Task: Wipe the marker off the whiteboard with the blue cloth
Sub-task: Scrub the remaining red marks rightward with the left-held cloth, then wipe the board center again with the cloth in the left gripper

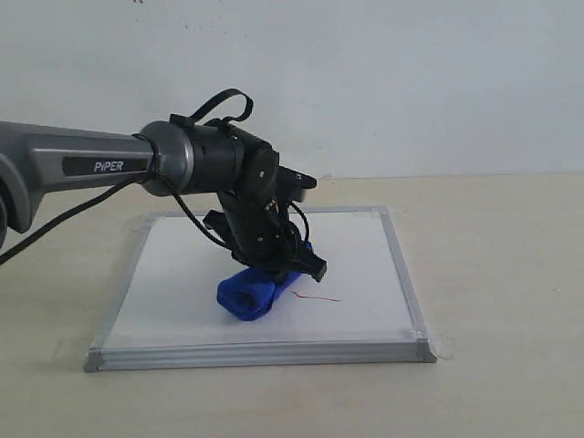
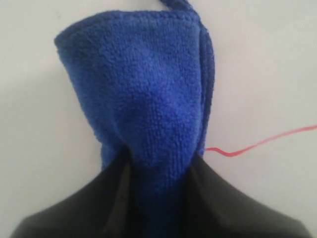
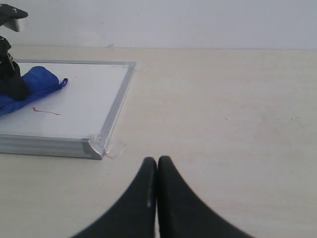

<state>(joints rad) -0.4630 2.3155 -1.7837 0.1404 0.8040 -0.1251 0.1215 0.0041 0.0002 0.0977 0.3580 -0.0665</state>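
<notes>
Exterior view: 1 arm (image 1: 82, 164) reaches in from the left, and there is 1 board (image 1: 365, 265), 1 cloth (image 1: 246, 297) and 1 marker (image 1: 319, 297) line. The board lies flat on the table (image 1: 502, 274), its 4 frame edges all in sight. The left gripper (image 1: 278, 274) presses the cloth down on the board, nearer the front edge than the back. The short red marker runs right from the cloth. Bare white board lies on all 4 sides of the cloth, and bare table surrounds the frame, widest on the right.

Left wrist view: the left gripper (image 2: 162, 163) is clamped on the cloth (image 2: 148, 94), 2 black fingers (image 2: 218, 198) pinching its middle. The wide end fans out on the board (image 2: 267, 64). 1 marker (image 2: 262, 141) line comes out from under the cloth's edge just beside a finger.

Right wrist view: the right gripper (image 3: 157, 166) has its 2 jaws pressed together with nothing between them, above bare table (image 3: 223, 124) and well apart from the board (image 3: 89, 94). 1 piece of tape (image 3: 115, 147) sticks out at the near corner. The cloth (image 3: 34, 82) lies inside the frame, the marker (image 3: 47, 112) between it and the near edge.
</notes>
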